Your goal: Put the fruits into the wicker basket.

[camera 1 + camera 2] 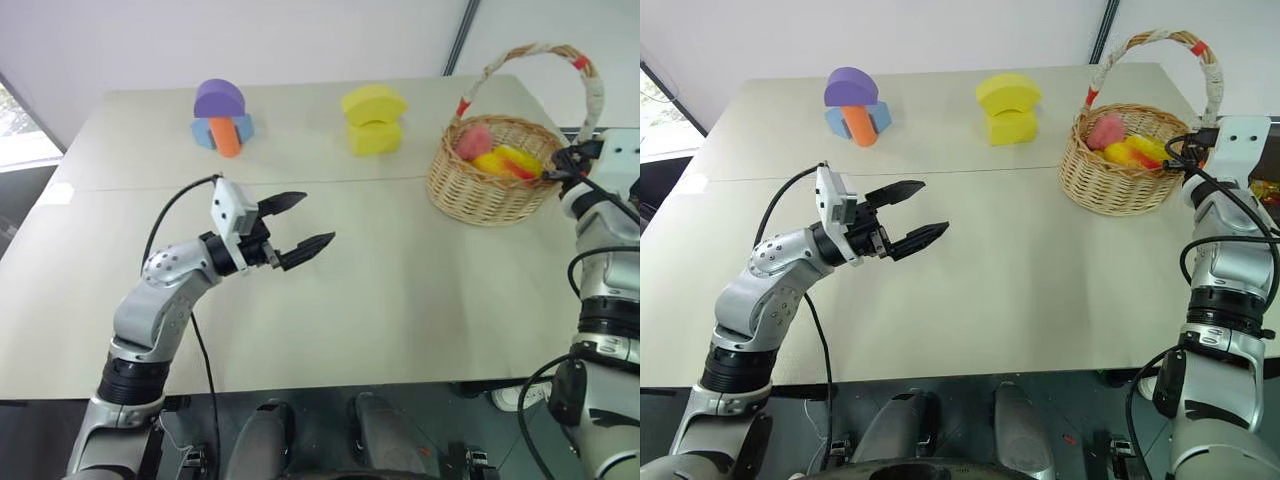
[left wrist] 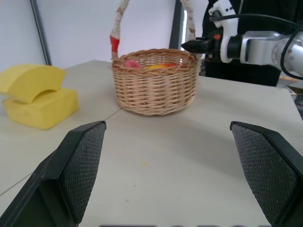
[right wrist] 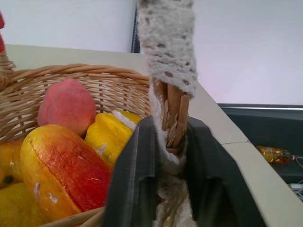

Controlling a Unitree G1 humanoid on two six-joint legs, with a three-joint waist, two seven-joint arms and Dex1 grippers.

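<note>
Nearest the camera, lower left of the head view, my left tool (image 1: 296, 233) hangs over bare desk (image 1: 400, 310) with its two black fingers spread wide and nothing between them. It points toward the right side of the frame, and from its own wrist camera the wicker basket (image 2: 155, 84) sits straight ahead, well apart, across open desk.

At the right edge of the head view, my right tool (image 3: 171, 165) is at the basket's far-right rim. The wrist camera there shows its fingers pinching the base of the cloth-wrapped handle (image 3: 168, 56), where the wrapping frays and the cane shows through. So the right arm is touching the basket, while the left is a long reach away.

Every fruit I can find is inside the basket: a pink peach-like one (image 3: 66, 105) toward the back, a red-and-yellow mango (image 3: 64, 172) lying long-axis across the front, a yellow ridged one (image 3: 112, 135) between them, and more yellow fruit at the lower left of that view which I cannot identify. I see no fruit on the desk, so I judge the loading done.

Farther back, upper middle, sit two stacked yellow foam blocks (image 1: 373, 120), and upper left the purple, blue and orange block stack (image 1: 223, 118). Neither concerns me.
</note>
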